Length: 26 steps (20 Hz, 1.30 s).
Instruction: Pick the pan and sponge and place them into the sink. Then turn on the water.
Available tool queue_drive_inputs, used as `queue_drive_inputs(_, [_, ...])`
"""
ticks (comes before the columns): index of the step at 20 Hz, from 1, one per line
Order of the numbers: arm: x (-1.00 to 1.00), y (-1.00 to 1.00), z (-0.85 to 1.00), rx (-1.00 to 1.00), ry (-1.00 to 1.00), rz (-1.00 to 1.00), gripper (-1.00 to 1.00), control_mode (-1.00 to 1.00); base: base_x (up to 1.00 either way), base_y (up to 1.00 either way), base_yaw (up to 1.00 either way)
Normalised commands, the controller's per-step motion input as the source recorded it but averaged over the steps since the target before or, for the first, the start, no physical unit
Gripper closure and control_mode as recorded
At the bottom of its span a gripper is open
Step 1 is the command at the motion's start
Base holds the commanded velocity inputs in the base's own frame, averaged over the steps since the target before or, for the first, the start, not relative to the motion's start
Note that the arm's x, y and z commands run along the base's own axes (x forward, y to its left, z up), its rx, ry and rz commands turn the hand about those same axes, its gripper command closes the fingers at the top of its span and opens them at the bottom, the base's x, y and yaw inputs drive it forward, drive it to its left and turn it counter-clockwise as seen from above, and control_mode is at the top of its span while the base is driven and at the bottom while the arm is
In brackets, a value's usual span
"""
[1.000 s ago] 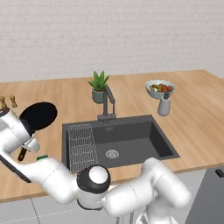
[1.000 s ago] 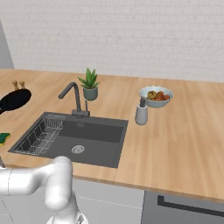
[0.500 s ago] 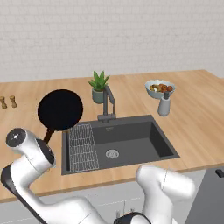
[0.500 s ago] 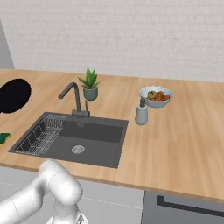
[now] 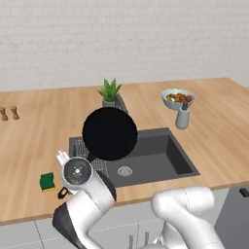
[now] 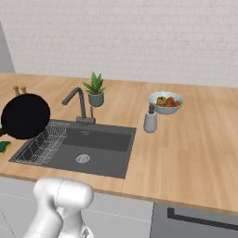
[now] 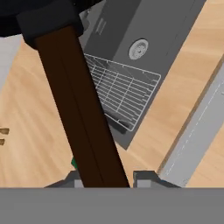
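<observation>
The gripper [image 7: 107,177] seems clamped on the reddish-brown handle of the round black pan [image 5: 110,133], held above the sink [image 5: 160,155].

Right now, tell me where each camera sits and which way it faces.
Left base view: behind the arm's left, facing forward-down at the sink; white arm lower right, lifted pan.
Right base view: behind its right, facing the faucet; arm lower left.
Hand view: on the hand, along the claw gripping the pan's handle.
Shared: pan, sink, sponge.
</observation>
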Motion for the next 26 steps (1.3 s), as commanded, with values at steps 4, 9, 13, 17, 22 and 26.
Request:
queue_drive_inputs(4, [-0.96,-0.36,0.28,0.15,0.05,0.13,1.00,-1.00,0.00,0.00,0.00])
queue_drive_inputs(9, [-0.75,-0.78,0.39,0.10,0.08,0.09,1.00,-1.00,0.00,0.00,0.00])
queue_drive_inputs(13, [-0.46,-0.91,0.54,0.04,0.14,0.01,1.00,-1.00,0.00,0.00,0.00])
queue_drive_inputs(17, [-0.28,-0.91,0.58,0.00,0.24,0.00,1.00,-1.00,0.00,0.00,0.00])
queue_drive_inputs(22, [-0.07,-1.00,0.40,0.01,0.24,0.00,1.00,-1.00,0.00,0.00,0.00])
queue_drive_inputs(26, [0.10,-0.98,0.33,0.01,0.22,0.00,1.00,-1.00,0.00,0.00,0.00])
